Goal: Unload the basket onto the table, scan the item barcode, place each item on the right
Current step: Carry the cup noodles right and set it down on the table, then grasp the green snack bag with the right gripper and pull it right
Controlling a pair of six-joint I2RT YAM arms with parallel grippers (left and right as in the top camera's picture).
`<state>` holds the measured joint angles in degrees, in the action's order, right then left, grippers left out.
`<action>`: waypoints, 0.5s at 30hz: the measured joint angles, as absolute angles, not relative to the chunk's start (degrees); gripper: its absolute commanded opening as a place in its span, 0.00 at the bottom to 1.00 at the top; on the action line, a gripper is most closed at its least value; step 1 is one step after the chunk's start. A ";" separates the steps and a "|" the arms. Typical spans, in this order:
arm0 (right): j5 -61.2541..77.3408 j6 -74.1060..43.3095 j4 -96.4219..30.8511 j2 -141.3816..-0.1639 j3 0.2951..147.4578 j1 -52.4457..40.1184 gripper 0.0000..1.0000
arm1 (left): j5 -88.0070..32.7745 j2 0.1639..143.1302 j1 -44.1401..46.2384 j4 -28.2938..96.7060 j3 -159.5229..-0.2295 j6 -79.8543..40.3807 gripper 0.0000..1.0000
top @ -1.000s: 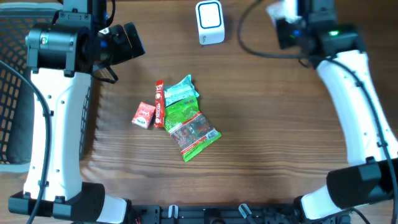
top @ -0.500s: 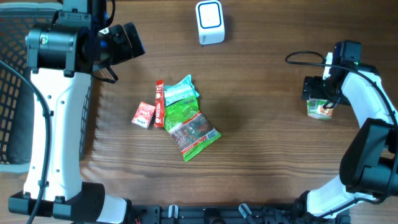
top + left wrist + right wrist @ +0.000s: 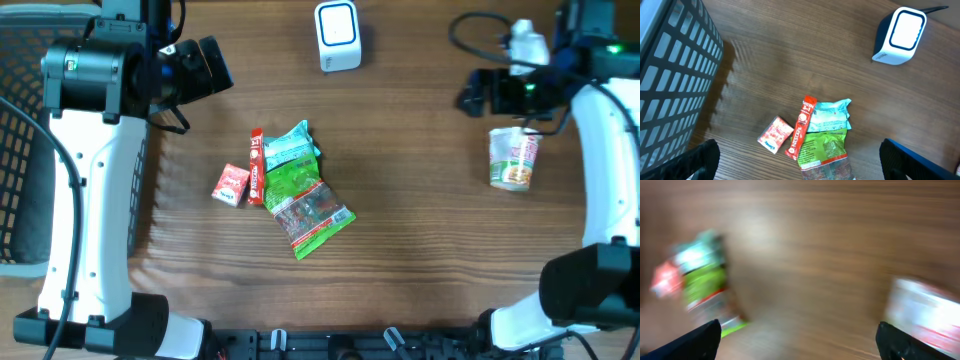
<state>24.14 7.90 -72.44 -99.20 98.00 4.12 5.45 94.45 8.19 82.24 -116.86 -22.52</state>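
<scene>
A white and blue scanner (image 3: pixel 337 35) stands at the back of the table, also visible in the left wrist view (image 3: pixel 900 36). A cup-shaped item (image 3: pixel 514 160) with a white, green and orange label lies on its side at the right, free of any grip. My right gripper (image 3: pixel 472 100) hovers open just behind it, with nothing between its fingers. The right wrist view is blurred: the cup (image 3: pixel 925 310) is at its right, the packets (image 3: pixel 702 280) at its left. My left gripper (image 3: pixel 205 65) hangs open at the back left, high over the packets (image 3: pixel 825 140).
A pile of packets lies mid-table: a small red packet (image 3: pixel 231 185), a red Nescafe stick (image 3: pixel 255 167), a teal packet (image 3: pixel 290 147) and a green packet (image 3: pixel 290 180) with a clear window (image 3: pixel 315 222). A dark mesh basket (image 3: pixel 20 130) stands at the left edge.
My right arm swung from the back down to the right side with the cup, opened and let it go. It has since pulled back. The left arm has not moved.
</scene>
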 measured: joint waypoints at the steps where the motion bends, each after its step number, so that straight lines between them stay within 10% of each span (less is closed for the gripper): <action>1: 26.17 8.80 -72.60 -99.20 97.80 2.31 0.99 | 5.45 94.45 8.19 82.24 -116.86 -22.52 1.00; 15: 23.90 11.27 -37.12 -99.39 68.34 -31.22 0.96 | 5.45 94.45 8.19 82.24 -116.86 -22.52 1.00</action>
